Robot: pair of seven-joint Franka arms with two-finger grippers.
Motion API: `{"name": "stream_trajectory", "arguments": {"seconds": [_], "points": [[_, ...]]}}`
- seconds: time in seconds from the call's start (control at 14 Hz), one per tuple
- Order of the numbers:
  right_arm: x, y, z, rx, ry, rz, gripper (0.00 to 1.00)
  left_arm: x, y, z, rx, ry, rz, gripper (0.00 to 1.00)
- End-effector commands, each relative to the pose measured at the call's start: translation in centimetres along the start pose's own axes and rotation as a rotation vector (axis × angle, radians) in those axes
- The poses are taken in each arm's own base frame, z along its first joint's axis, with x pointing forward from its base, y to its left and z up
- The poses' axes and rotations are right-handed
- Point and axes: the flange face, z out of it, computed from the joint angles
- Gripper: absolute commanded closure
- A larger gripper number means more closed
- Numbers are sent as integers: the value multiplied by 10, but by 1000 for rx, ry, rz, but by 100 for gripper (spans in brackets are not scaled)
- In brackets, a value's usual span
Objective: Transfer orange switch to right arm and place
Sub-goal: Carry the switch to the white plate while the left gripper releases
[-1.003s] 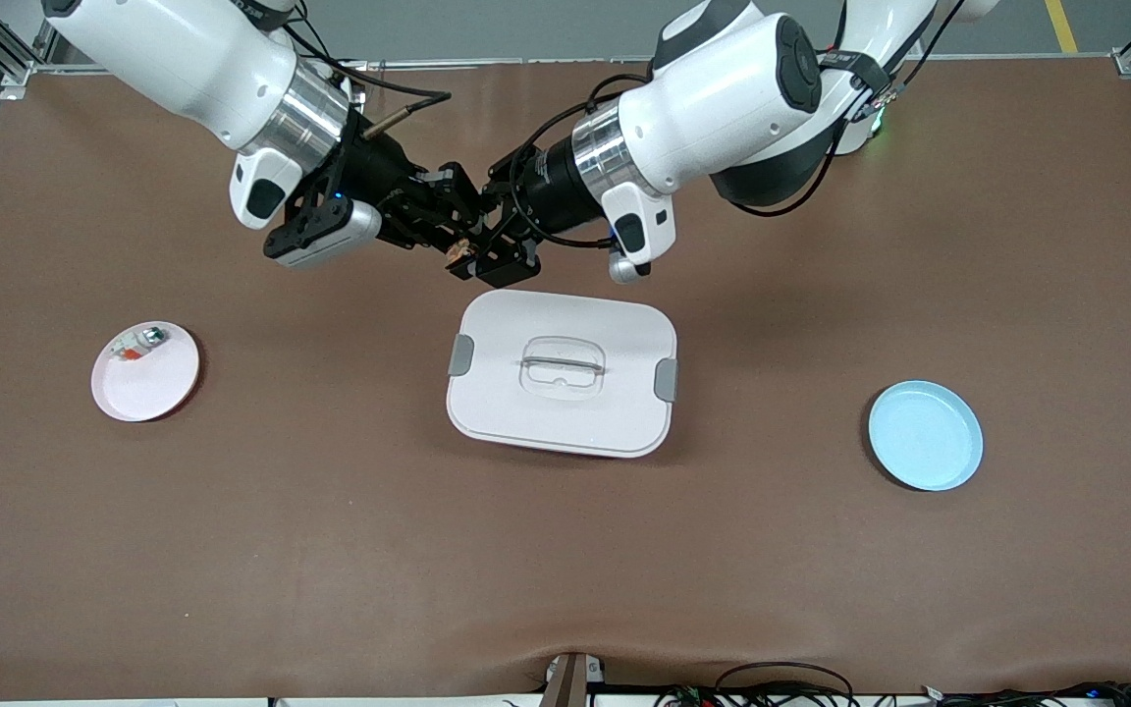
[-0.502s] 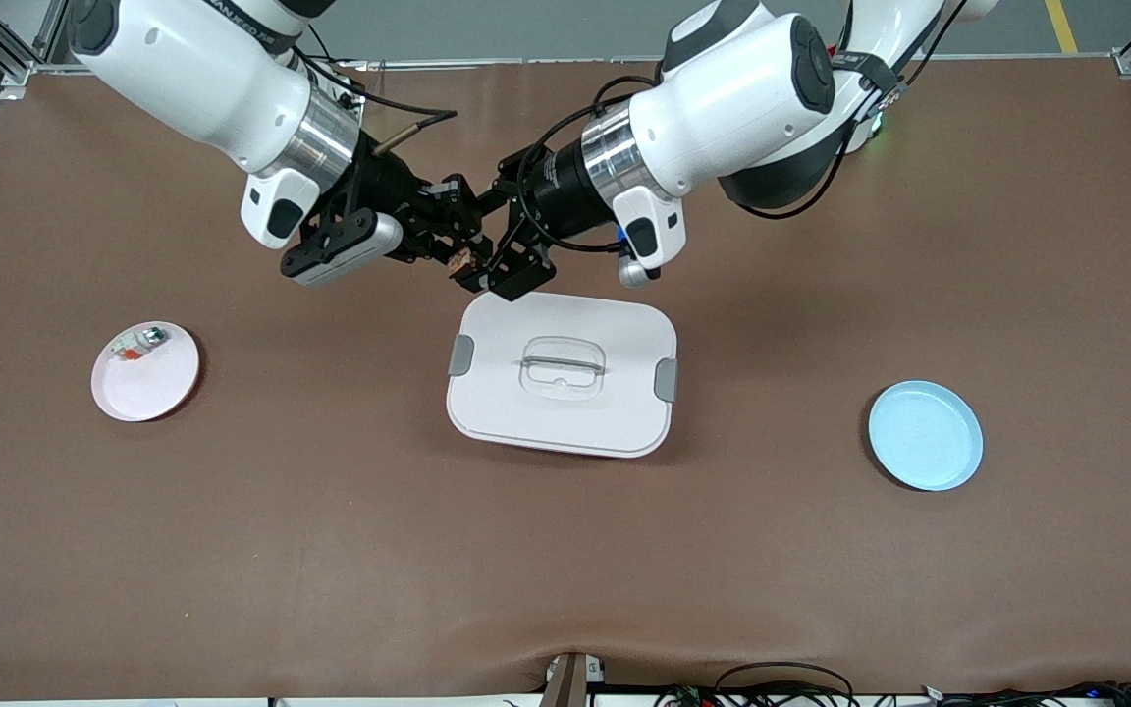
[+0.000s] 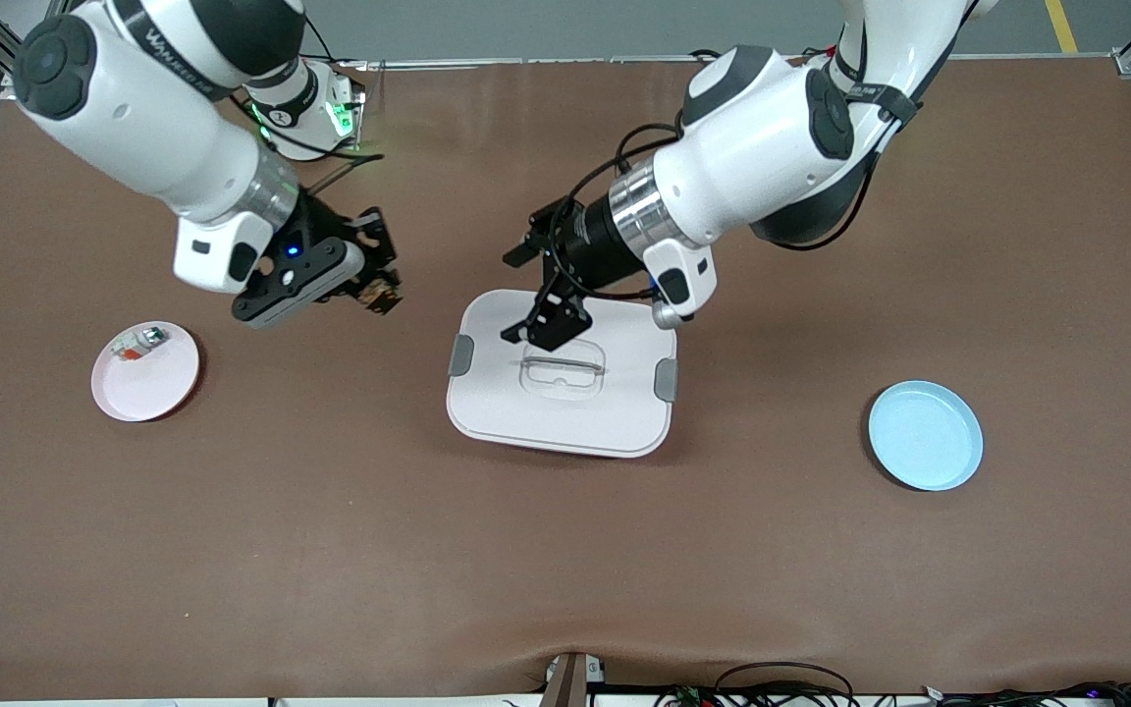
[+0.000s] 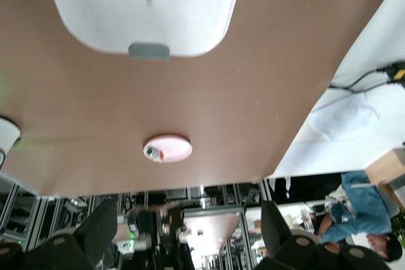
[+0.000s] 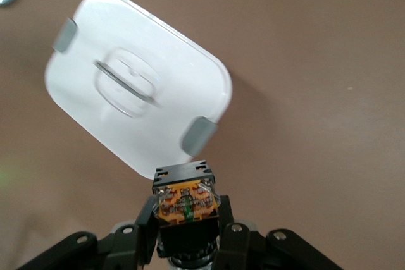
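Right pincer [image 3: 376,295] pinches the orange switch [image 5: 186,199]; left pincer [image 3: 538,314], spread empty, hangs over the white box [image 3: 487,412]. Handover done; next, carry toward eight-to-nine o'clock, the pink plate [image 3: 158,388].

Only one bit of lettering shows — pale print on the black band of the white right arm [image 3: 148,108], too warped to read for certain; nothing else carries legible text.
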Motion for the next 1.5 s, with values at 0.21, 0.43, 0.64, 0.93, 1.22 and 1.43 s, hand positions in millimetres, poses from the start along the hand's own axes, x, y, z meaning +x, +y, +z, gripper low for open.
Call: {"name": "stream_trajectory", "arguments": {"seconds": [0.21, 0.43, 0.64, 0.93, 1.22, 1.43], "points": [[-32, 96, 13, -136, -123, -380, 100, 43, 22, 3, -31, 105, 6, 0], [-55, 147, 25, -142, -157, -488, 100, 74, 30, 12, -31, 175, 22, 0], [-90, 210, 51, -133, -164, -604, 100, 113, 39, 8, -50, 262, 35, 0], [-147, 289, 94, -172, -146, -783, 100, 156, 50, -12, -47, 343, 148, 0], [-188, 358, 130, -150, -164, -815, 100, 197, 54, -40, 46, 404, 633, 0], [-201, 380, 157, -136, -173, -816, 100, 240, 71, -71, 86, 435, 831, 0]]}}
